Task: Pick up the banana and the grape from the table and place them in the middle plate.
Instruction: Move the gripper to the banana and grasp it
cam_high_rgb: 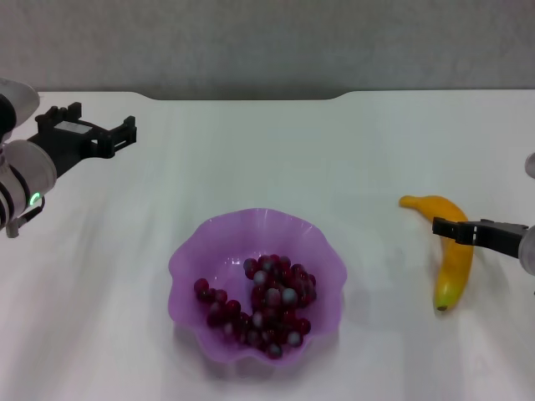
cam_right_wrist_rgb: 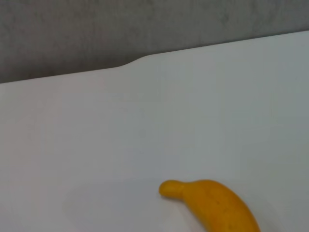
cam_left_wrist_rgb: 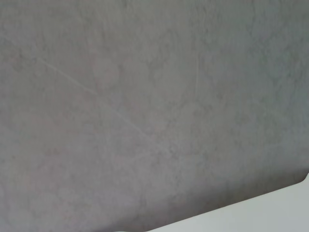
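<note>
The plate (cam_high_rgb: 188, 255) is set on the worktop (cam_high_rgb: 334, 159) near its front edge, about midway between the two sides. The grapes (cam_high_rgb: 263, 305) are held inside the plate, spread across its middle and front part. The banana (cam_high_rgb: 454, 251) is laid on the worktop well to the right of the plate, apart from it, with one end turned toward the back and left and the other toward the front. The right gripper (cam_high_rgb: 447, 229) is placed over the banana's middle, reaching in from the right edge. The left gripper (cam_high_rgb: 125, 134) is held far to the left and behind the plate, well apart from it, above the worktop's back left part.
</note>
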You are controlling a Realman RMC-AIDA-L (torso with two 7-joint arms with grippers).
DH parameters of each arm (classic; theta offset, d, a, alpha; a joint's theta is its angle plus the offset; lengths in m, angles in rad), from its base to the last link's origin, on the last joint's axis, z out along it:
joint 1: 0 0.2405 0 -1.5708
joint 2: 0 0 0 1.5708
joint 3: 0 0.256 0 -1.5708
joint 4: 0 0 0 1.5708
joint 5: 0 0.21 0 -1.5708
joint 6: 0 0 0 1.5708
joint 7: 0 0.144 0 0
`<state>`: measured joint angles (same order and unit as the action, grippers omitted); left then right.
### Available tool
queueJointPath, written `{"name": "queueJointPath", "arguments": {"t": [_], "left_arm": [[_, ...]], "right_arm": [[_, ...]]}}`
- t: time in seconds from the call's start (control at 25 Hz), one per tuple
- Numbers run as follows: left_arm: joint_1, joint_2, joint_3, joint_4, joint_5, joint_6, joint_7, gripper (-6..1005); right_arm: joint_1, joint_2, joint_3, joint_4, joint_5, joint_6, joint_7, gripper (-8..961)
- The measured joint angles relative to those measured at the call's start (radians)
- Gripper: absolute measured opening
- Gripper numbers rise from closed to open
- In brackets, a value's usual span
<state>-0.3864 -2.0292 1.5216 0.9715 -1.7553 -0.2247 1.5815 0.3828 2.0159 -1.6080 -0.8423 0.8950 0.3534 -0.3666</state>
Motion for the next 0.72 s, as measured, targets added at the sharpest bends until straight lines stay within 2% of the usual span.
{"name": "queueJointPath", "arguments": {"t": [0.44,0.72], "left_arm": [[-0.001,0.000,0.000,-0.002,0.000,-0.001,0.000,892],[-0.002,-0.001,0.000,-0.002,0.000,-0.006,-0.002,892]], "right_arm": [[0.006,-0.004,0.001,0.034,0.010,-0.004,-0.002,867],[0.041,0.001,-0.015,0.095,0.010,-0.029,-0.003,863]]}}
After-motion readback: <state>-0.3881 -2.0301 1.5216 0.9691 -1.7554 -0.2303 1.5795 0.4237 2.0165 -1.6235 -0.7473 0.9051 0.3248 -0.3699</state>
